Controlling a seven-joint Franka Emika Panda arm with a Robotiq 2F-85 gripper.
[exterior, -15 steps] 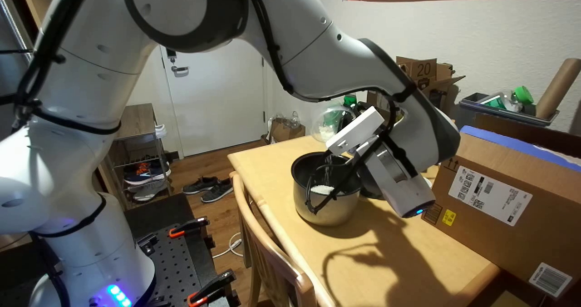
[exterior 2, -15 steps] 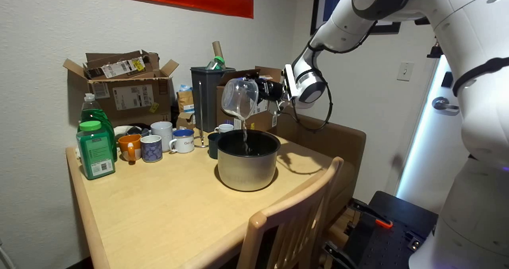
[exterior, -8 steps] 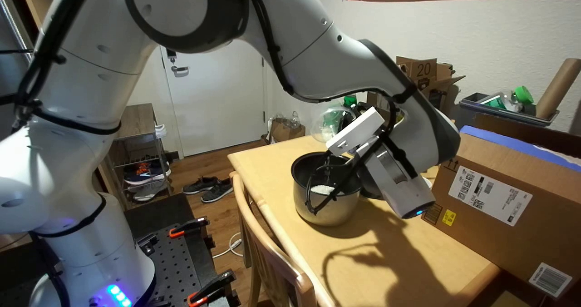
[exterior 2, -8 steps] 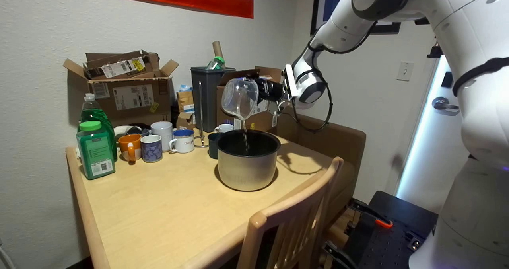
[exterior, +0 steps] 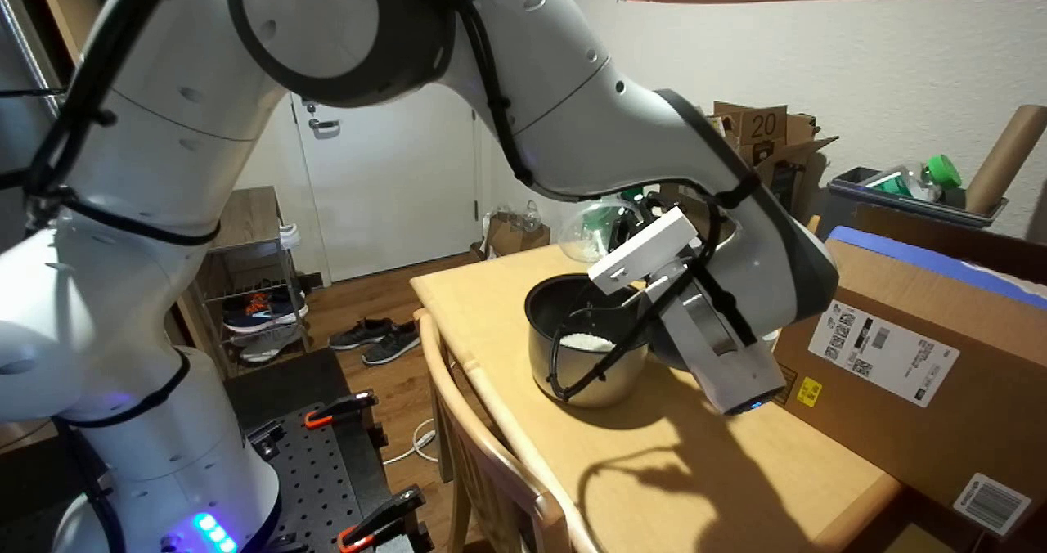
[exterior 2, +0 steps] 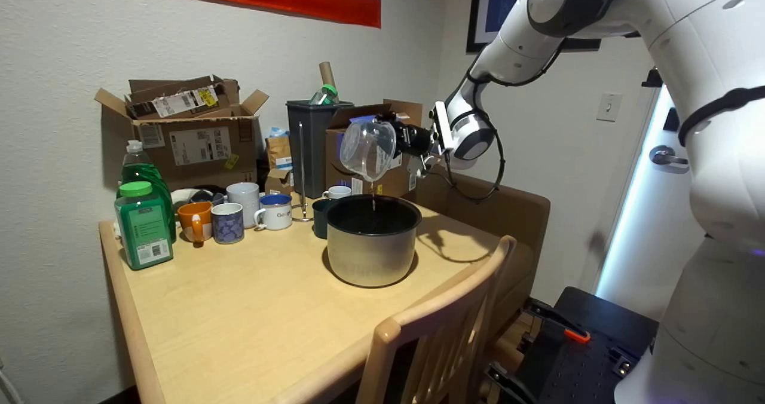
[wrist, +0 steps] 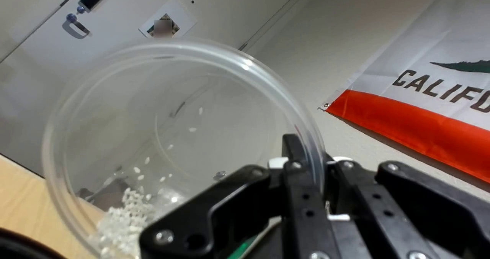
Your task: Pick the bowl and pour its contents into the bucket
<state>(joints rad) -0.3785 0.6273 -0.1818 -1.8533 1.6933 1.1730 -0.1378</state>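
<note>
Rice [wrist: 124, 220] falls thinner than before, jaws gripping the bowl [exterior 2: 367, 150]; we judge pouring into the bucket [exterior 2: 370, 257] slowing, unfinished.

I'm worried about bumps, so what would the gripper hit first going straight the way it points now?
Holding the bowl, the gripper would probably meet the pale wall or the door beside it first; depth is unclear in the wrist view.

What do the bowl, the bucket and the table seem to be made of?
Bowl: probably plastic, clear and glossy; its wall is see-through and its rim catches highlights.
Bucket: apparently metal, satin; silvery wall with soft sheen; the dark inside may be coated.
Table: wood or laminate, smooth; pale tan top, grain too faint to decide.
</note>
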